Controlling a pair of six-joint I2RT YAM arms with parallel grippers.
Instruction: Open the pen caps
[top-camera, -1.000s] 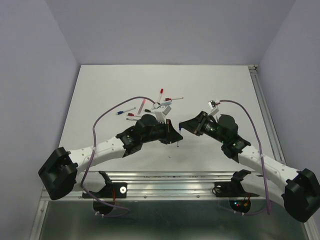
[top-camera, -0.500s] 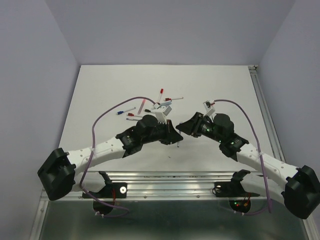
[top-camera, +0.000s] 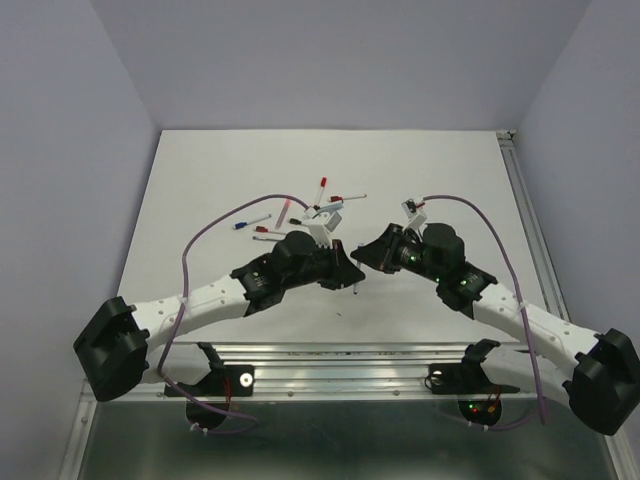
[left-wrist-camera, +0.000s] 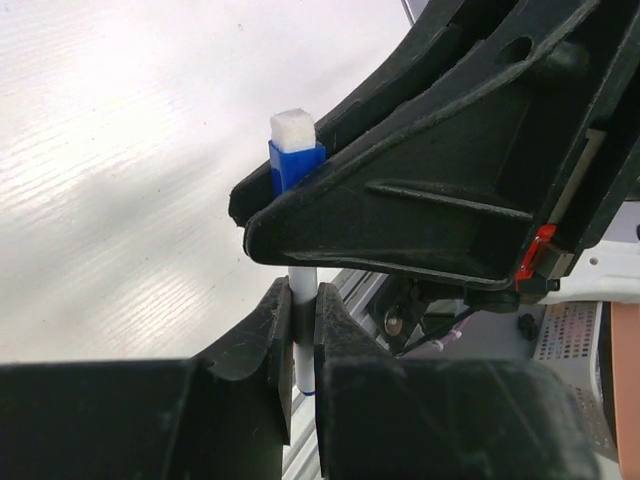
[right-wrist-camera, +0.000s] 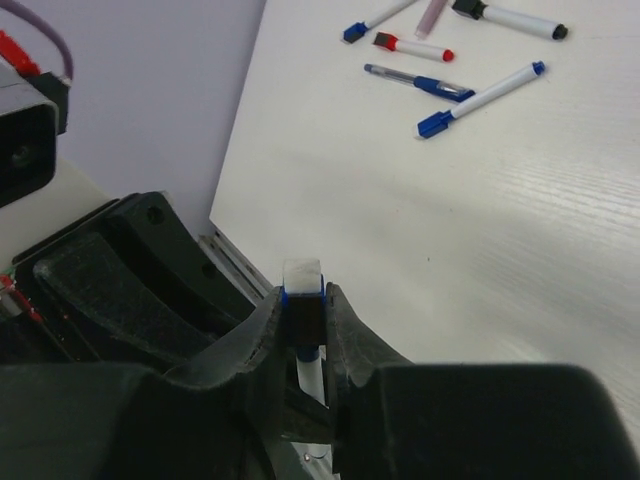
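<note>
1. Position: in the top view both arms meet at centre frame, above the table. The left pincer and right pincer sit tip to tip, just beside each other.
2. Left pincer: closed onto a white barrel, which stands upright between its fingers at lower centre of the left wrist view.
3. Right pincer: clamped on the blue cap at the top of that barrel. In the left wrist view the cap shows just above the black right-pincer body, with a white square end on top.
4. Cap status: seated on the barrel; no gap is visible between them.
5. Loose pens lie in a scattered group on the table, upper centre of the top view, well apart from both pincers. The right wrist view shows them at upper right.
</note>
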